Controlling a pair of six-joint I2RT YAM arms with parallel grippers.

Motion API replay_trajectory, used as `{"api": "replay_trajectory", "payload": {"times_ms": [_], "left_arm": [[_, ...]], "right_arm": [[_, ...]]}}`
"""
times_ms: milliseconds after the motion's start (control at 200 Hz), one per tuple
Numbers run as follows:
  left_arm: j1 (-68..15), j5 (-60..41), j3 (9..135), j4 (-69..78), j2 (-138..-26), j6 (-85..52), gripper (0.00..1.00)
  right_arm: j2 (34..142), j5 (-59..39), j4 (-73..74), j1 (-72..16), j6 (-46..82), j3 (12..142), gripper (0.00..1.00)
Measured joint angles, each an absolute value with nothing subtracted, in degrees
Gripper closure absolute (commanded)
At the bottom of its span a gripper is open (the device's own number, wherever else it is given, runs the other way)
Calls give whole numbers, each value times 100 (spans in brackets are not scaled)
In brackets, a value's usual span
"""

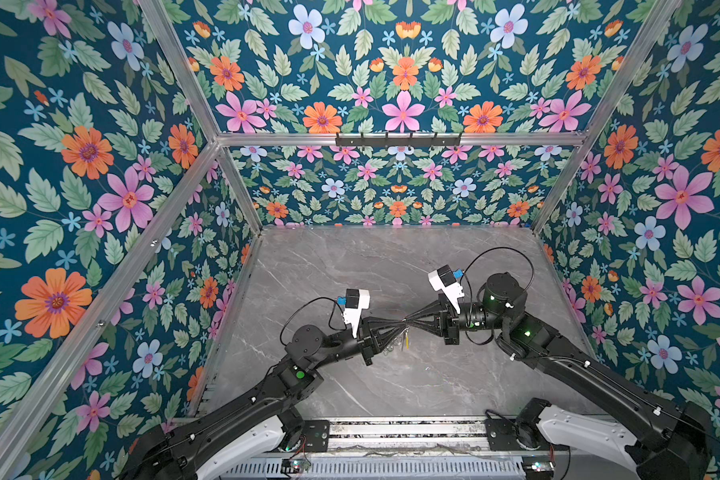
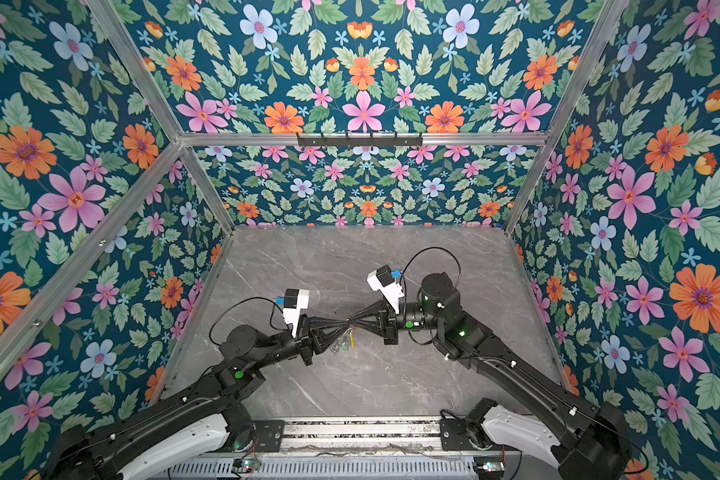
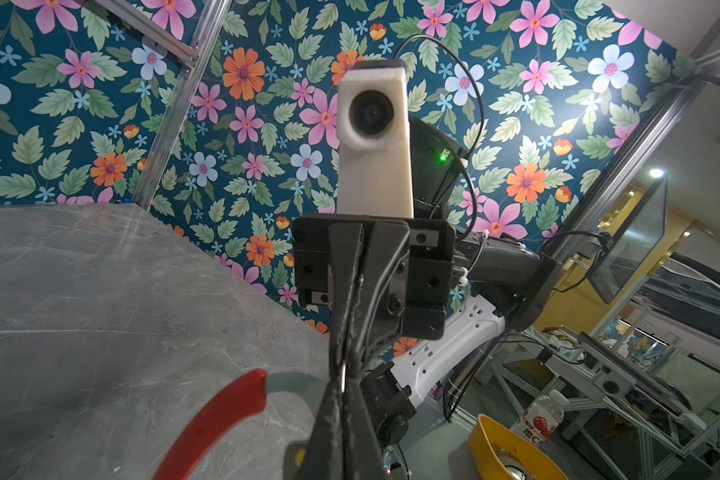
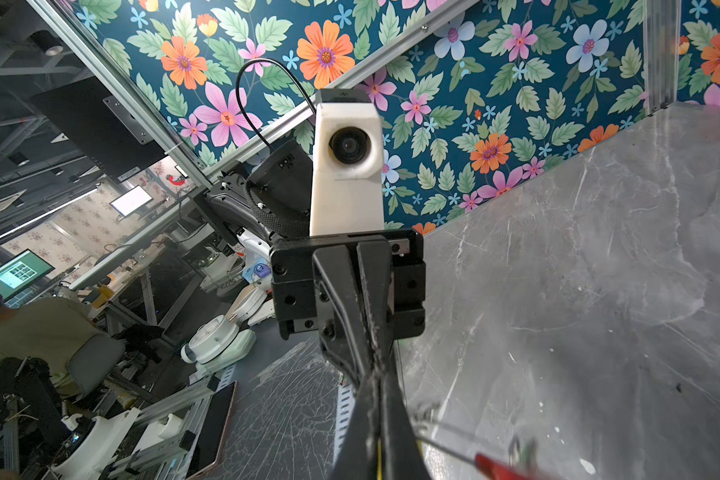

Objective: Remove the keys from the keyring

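Observation:
Both arms meet tip to tip above the middle of the table. My left gripper [image 1: 400, 325] [image 3: 344, 384] is shut, with a thin strip of bright metal pinched at its tips. My right gripper [image 1: 411, 322] [image 4: 374, 380] is shut on the same spot from the opposite side. The keyring [image 3: 296, 380] is a flat grey ring with a red sleeve [image 3: 217, 419] [image 4: 499, 467], and its rim runs into the pinched tips. The keys [image 1: 396, 345] [image 2: 341, 345] hang as a small silver bunch under the tips. A yellow tag [image 1: 408, 340] [image 2: 352, 338] hangs beside them.
The grey marble table [image 1: 391, 386] is boxed in by floral walls on three sides. A black hook rail [image 1: 398, 139] runs along the back wall. Beyond the table's right edge, the left wrist view shows a yellow bowl [image 3: 508, 449] and a bottle [image 3: 541, 419].

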State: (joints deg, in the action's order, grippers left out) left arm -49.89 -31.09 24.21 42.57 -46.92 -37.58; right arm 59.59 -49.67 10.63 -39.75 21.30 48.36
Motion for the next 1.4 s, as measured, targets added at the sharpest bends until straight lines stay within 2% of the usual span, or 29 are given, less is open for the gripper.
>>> {"api": "replay_trajectory", "payload": {"times_ms": [45, 125, 220, 315, 380, 490, 735, 1070, 1400], "left_arm": [[-4989, -3098, 2379, 4329, -4692, -3760, 100], [-4993, -3065, 2311, 4456, -4692, -3763, 100], [-4993, -3055, 2237, 4589, -4685, -3758, 100], [-4993, -3004, 2187, 4729, -4683, -3758, 100], [-4993, -2971, 2167, 4842, -4689, -3758, 100], [-4993, -2888, 2099, 5072, -4707, -3760, 100], [-4993, -2510, 1787, 5922, -4810, -3879, 100], [-4998, -2108, 1542, 7185, -5216, -4187, 100], [-4998, -1931, 1472, 7502, -5221, -4309, 100]], "right_arm": [[5953, -4965, 1103, -3975, 2145, 4812, 100], [5909, -4915, 1203, -3983, 2239, 4737, 75], [5699, -4571, 1396, -3964, 2359, 4609, 55], [5389, -4283, 1693, -4001, 2506, 4405, 41], [5205, -3944, 1859, -4069, 2552, 4263, 38], [5094, -3238, 2093, -4344, 2679, 4066, 38], [5231, -2676, 2554, -4652, 2759, 3715, 40], [5752, -2812, 3496, -4893, 3131, 3745, 59], [5994, -2842, 3717, -4980, 3188, 3907, 72]]}}
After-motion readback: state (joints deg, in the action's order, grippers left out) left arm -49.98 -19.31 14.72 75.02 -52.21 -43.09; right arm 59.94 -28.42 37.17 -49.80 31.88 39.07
